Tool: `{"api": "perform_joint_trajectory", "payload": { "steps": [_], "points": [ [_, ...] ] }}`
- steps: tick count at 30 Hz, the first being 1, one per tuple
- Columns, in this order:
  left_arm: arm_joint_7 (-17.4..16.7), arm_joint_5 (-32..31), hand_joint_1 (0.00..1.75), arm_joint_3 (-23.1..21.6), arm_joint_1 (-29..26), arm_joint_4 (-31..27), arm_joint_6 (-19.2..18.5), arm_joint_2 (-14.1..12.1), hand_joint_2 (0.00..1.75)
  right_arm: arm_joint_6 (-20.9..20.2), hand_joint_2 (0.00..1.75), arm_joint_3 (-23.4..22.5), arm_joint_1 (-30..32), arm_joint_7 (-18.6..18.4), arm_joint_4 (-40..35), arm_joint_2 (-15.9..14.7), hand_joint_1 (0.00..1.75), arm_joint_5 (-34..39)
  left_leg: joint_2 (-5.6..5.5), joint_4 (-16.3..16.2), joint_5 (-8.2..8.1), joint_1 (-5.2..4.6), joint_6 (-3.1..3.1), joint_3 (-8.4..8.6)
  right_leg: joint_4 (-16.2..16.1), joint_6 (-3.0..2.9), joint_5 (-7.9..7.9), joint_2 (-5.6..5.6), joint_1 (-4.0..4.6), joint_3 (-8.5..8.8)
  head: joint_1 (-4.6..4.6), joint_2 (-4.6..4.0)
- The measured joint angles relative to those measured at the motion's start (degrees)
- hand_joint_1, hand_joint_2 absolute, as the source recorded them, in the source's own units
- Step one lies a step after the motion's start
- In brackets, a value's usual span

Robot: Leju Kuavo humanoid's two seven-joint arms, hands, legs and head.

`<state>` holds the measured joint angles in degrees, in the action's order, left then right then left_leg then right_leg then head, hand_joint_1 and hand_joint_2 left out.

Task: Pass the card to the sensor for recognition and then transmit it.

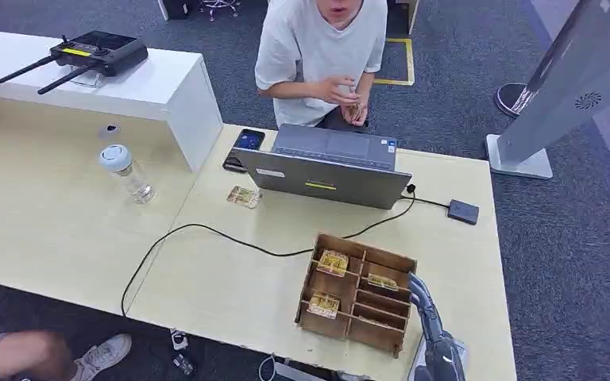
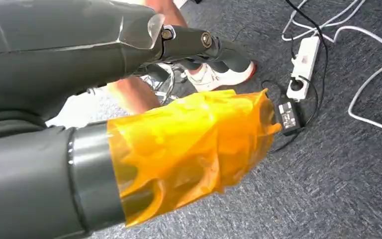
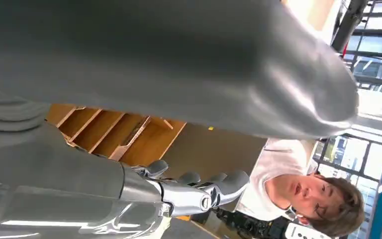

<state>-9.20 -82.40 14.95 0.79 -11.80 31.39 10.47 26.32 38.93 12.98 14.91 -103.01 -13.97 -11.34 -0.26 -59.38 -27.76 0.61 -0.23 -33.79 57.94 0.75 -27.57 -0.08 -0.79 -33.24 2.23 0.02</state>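
Head view: your right hand (image 1: 427,305) reaches the wooden box (image 1: 356,291), fingers apart, holding nothing.
Cards (image 1: 332,262) lie in its compartments; the sensor (image 1: 462,211) waits behind, so every step remains.

laptop (image 1: 326,163) open | phone (image 1: 245,148) beside it | bottle (image 1: 127,171) upright | remote controller on shelf

Right hand (image 1: 422,300) — fingers apart, empty.

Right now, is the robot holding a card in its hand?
No. The right hand reaches over the wooden box, its fingers apart with nothing between them. The cards lie in their compartments.
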Motion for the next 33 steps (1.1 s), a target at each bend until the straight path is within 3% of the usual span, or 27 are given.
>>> {"api": "perform_joint_trajectory", "payload": {
  "steps": [33],
  "points": [
    [-0.11, 0.44, 0.0, 0.02, 0.0, 0.0, -0.02, -0.02, 0.0, -0.07, 0.0, 0.0, 0.01, -0.24, 0.0, 0.0, 0.0, 0.24, 0.0, 0.0, 0.0, 0.0, 0.0, 0.0, 0.0, 0.0, 0.0, 0.0, 0.0, 0.0, 0.0, 0.0]
  ]
}}
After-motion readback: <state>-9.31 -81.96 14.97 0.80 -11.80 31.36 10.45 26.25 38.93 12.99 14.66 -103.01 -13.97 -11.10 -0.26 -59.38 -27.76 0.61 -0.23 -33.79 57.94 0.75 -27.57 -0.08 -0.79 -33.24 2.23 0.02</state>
